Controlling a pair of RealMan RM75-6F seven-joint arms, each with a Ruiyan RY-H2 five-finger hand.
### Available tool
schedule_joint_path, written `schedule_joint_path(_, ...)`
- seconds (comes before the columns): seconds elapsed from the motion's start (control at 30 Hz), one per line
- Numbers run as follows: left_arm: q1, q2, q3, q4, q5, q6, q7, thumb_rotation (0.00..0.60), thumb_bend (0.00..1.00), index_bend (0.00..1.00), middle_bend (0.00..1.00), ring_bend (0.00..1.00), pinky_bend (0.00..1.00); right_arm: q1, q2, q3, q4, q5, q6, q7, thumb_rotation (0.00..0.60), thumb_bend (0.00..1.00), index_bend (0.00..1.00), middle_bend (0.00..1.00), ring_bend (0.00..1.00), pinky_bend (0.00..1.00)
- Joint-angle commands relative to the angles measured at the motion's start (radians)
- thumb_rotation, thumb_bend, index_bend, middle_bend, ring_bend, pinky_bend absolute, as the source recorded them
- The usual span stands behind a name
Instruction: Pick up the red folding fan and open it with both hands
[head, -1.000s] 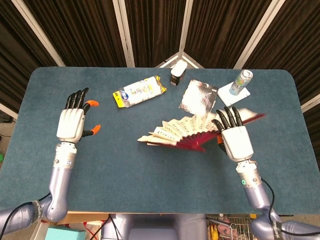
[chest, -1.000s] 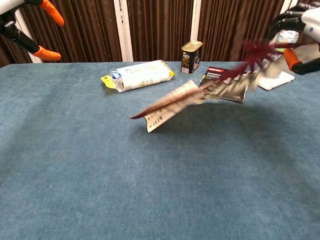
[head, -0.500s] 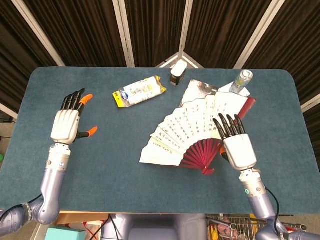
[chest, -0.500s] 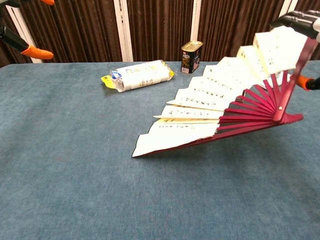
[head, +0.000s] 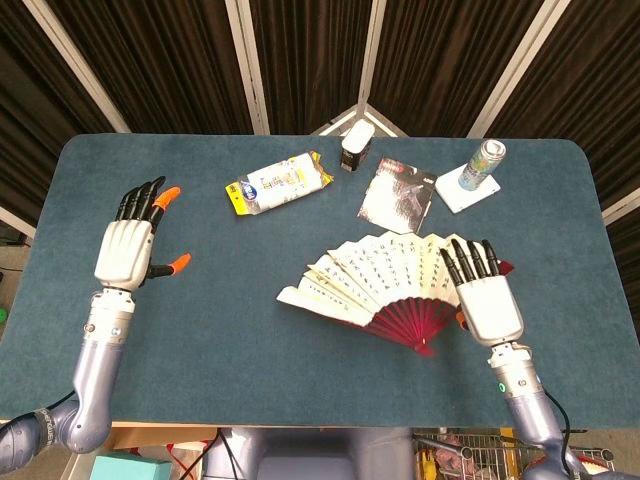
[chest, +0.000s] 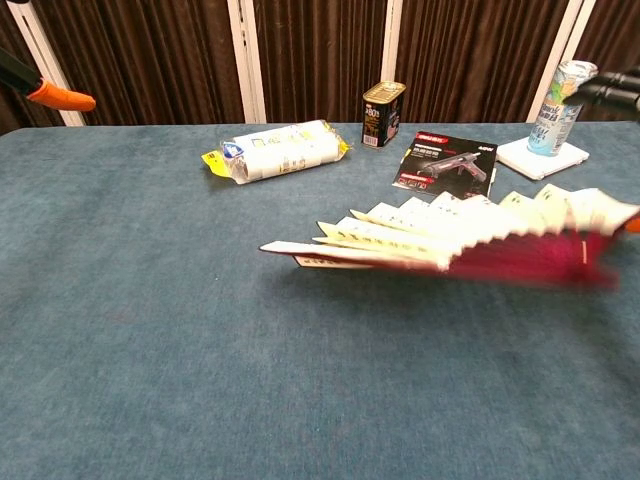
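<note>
The red folding fan (head: 385, 285) is spread wide, cream paper leaves over red ribs, and lies nearly flat just above the table right of centre. In the chest view the fan (chest: 440, 238) is motion-blurred, with its left tip low near the cloth. My right hand (head: 487, 300) is at the fan's right edge, fingers stretched over it and its orange thumb tip beneath; it has let go of the fan. Only dark fingertips and the orange thumb tip of the right hand (chest: 610, 92) show in the chest view. My left hand (head: 128, 245) hovers far left, fingers apart, holding nothing.
A white and yellow snack packet (head: 280, 183) lies at the back left of centre. A dark tin (head: 356, 147), a booklet (head: 398, 195) and a drink can (head: 487, 160) on a white coaster stand behind the fan. The blue table (head: 300, 390) ends near my arms.
The fan has gone from half folded to fully spread, then tipped from steeply raised down to nearly flat. My right hand drew back towards the front. My left hand drifted slightly left.
</note>
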Motion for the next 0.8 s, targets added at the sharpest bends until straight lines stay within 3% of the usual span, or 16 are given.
schedule_joint_path(0.03,0.003,0.006,0.002,-0.006,0.005,0.003,0.002,0.6,0.02,0.14,0.0,0.0,0.0,0.018,0.043,-0.007,-0.042,0.026,-0.059,-0.022,0.6,0.1,0.0,0.0,0.0,0.0)
schedule_joint_path(0.23,0.009,0.019,0.002,-0.021,0.011,0.01,-0.001,0.6,0.02,0.13,0.0,0.0,0.0,0.043,0.106,-0.02,-0.087,0.05,-0.139,-0.048,0.6,0.09,0.0,0.0,0.0,0.0)
schedule_joint_path(0.5,0.05,0.066,0.041,-0.061,0.061,0.037,-0.012,0.6,0.02,0.12,0.0,0.0,0.0,0.006,0.12,-0.032,-0.103,0.05,-0.111,-0.001,0.6,0.08,0.0,0.0,0.0,0.0)
schedule_joint_path(0.8,0.231,0.194,0.236,-0.143,0.25,0.144,-0.096,0.6,0.02,0.1,0.0,0.0,0.0,-0.126,0.142,-0.036,-0.164,0.13,-0.03,0.26,0.6,0.08,0.0,0.0,0.0,0.0)
